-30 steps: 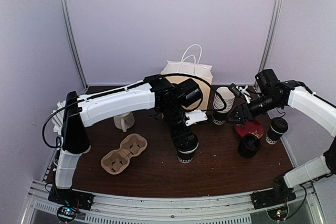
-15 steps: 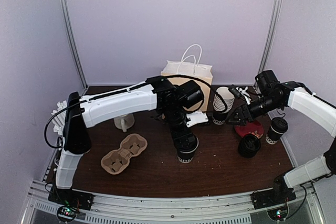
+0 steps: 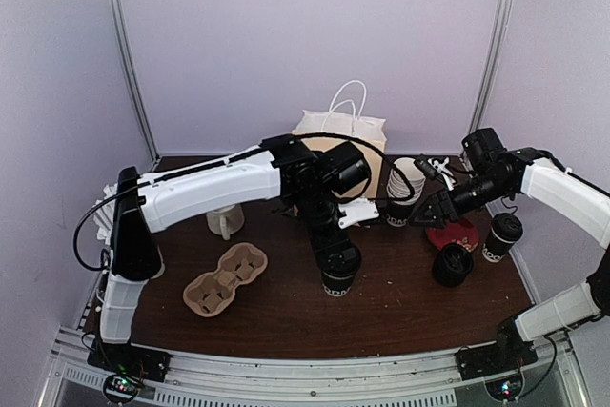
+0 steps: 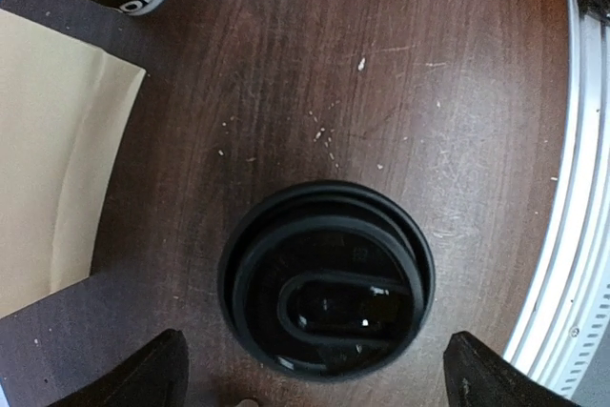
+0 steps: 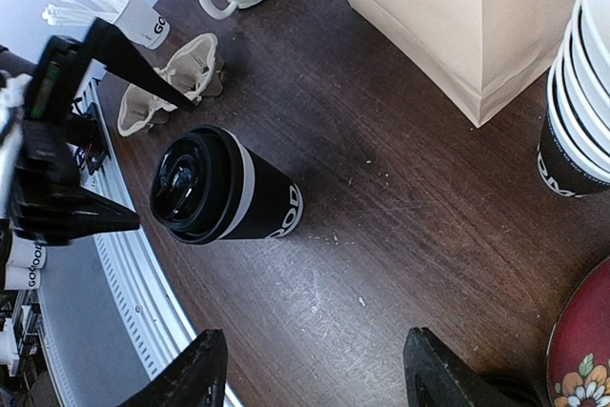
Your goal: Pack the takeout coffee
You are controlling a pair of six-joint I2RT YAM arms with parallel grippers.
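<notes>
My left tool (image 4: 315, 340) has just spread wide, releasing the lidded cup (image 4: 326, 278), which stands upright on the surface (image 4: 286, 64) near the carrier (image 3: 225, 278); I judge it ready to pack. The 2nd cup (image 3: 502, 234) waits far right. My right tool (image 5: 310, 350), half open, holds nothing.

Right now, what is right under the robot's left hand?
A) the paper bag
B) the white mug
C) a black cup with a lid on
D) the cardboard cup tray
C: the left wrist view looks straight down on the lidded black cup, framed by the open left hand.
</notes>
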